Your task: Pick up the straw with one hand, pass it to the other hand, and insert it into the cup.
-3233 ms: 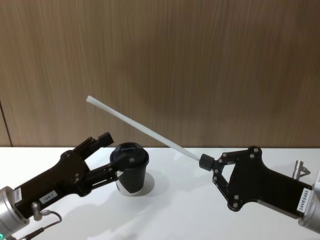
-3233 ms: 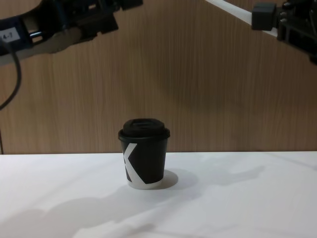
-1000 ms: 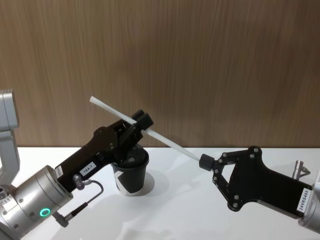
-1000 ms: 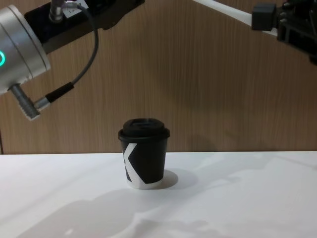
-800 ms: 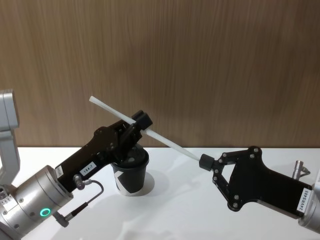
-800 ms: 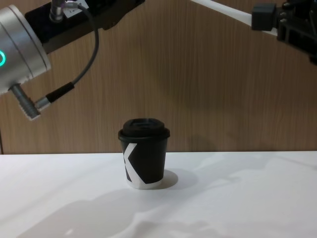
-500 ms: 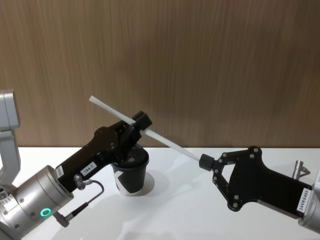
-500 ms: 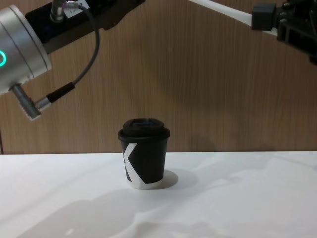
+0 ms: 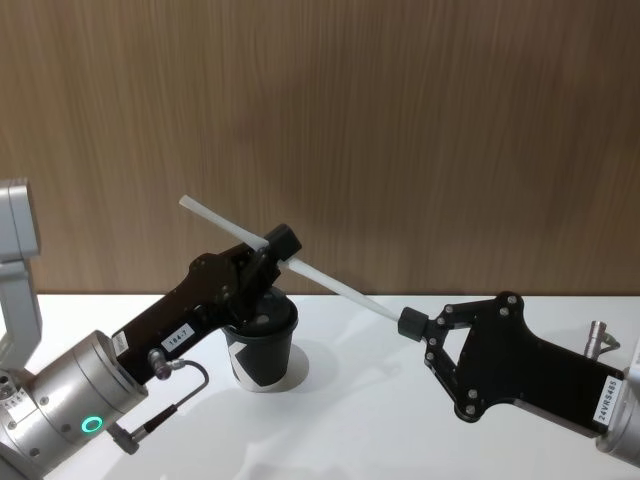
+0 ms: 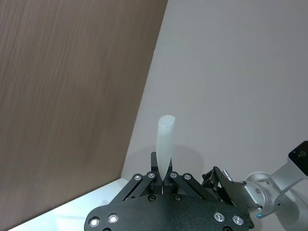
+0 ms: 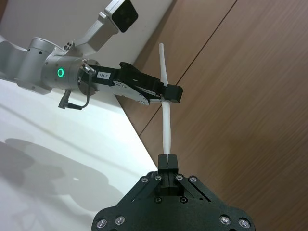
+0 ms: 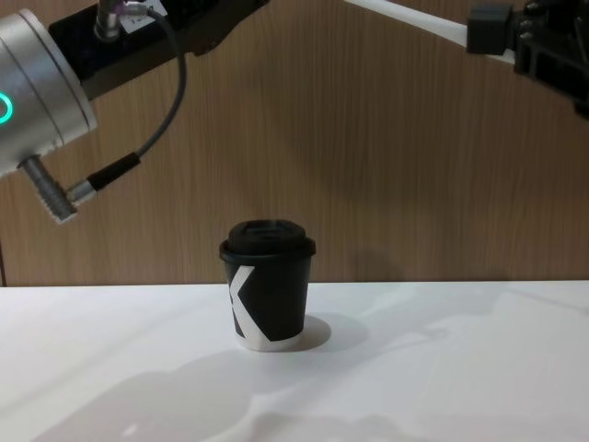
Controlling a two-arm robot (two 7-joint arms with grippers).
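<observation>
The fingers of the right gripper [image 9: 411, 323] are pinching the lower end of the straw [image 9: 330, 281], pressed together on it with no gap showing in the right wrist view. The fingers of the left gripper [image 9: 280, 243], which is carried on the silver wrist with the teal ring, are gripping the same straw farther up its length. They appear clamped on it, and the upper end is standing free beyond them. The straw is therefore hanging in the air between the two grippers, slanting upward toward the robot's left. It is well above the cup [image 9: 262, 340] and is touching neither the cup nor the bench [image 9: 360, 430]. The cup is standing upright on the bench with its domed lid on, below the left gripper. Judged from this arrangement, the pick-up is done and the hand-over is at its midpoint: both grippers are holding the straw, and the right one is not yet letting go. Three steps are remaining: release by the right gripper, turning the straw toward upright over the lid, and lowering it through the lid into the cup.
</observation>
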